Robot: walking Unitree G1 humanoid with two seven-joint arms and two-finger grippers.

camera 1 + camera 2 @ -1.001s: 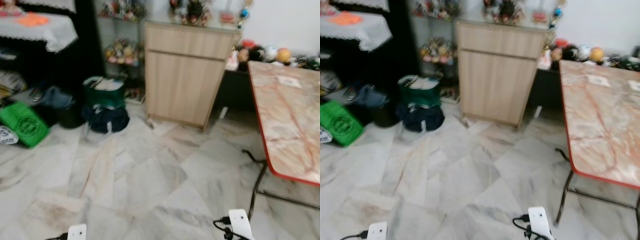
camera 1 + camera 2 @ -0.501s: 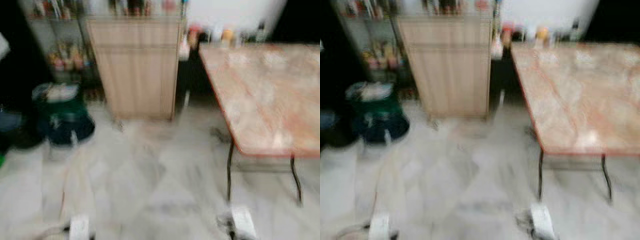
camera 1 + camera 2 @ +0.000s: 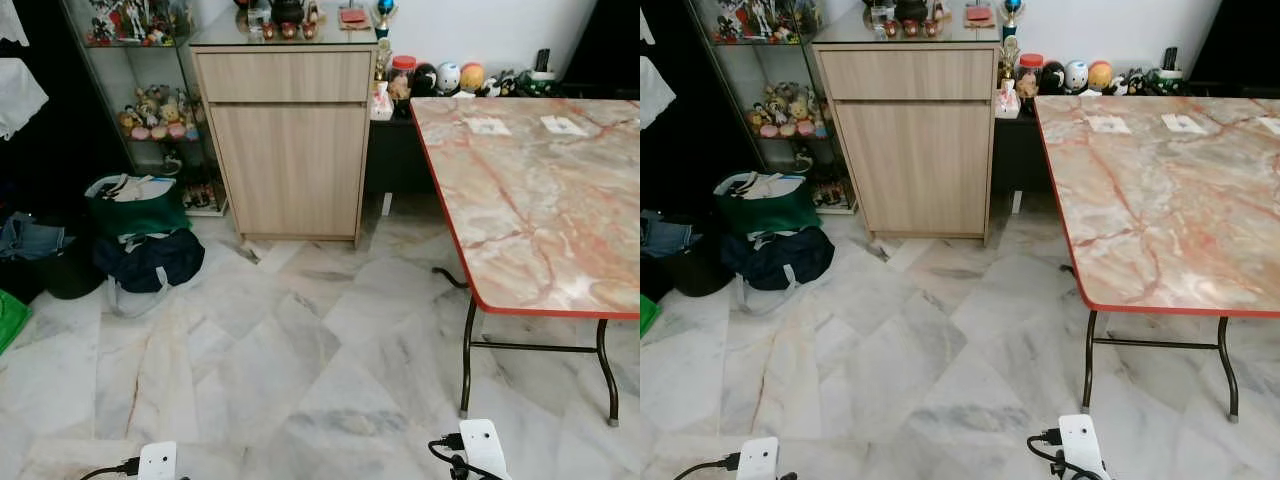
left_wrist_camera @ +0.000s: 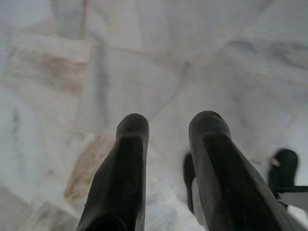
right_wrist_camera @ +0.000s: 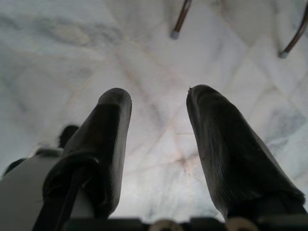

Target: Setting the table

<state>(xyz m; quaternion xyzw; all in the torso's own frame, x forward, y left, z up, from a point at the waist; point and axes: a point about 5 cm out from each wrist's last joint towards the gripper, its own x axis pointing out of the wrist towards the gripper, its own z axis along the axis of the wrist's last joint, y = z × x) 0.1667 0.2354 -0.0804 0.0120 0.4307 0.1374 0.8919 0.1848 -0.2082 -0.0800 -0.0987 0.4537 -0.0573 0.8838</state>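
Table [image 3: 530, 200] red edge at right, marble floor [image 3: 280, 360] open — fingers [image 4: 130, 159] spread, holding nothing.

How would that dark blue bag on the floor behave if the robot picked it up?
The dark blue bag would probably sag, since it already slumps on the floor. Its loose pale strap might dangle. Its bulging sides suggest some weight.

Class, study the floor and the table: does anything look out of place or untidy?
Yes: bags and clothes lie heaped on the marble floor left of the wooden cabinet. The table bears at least three small papers.
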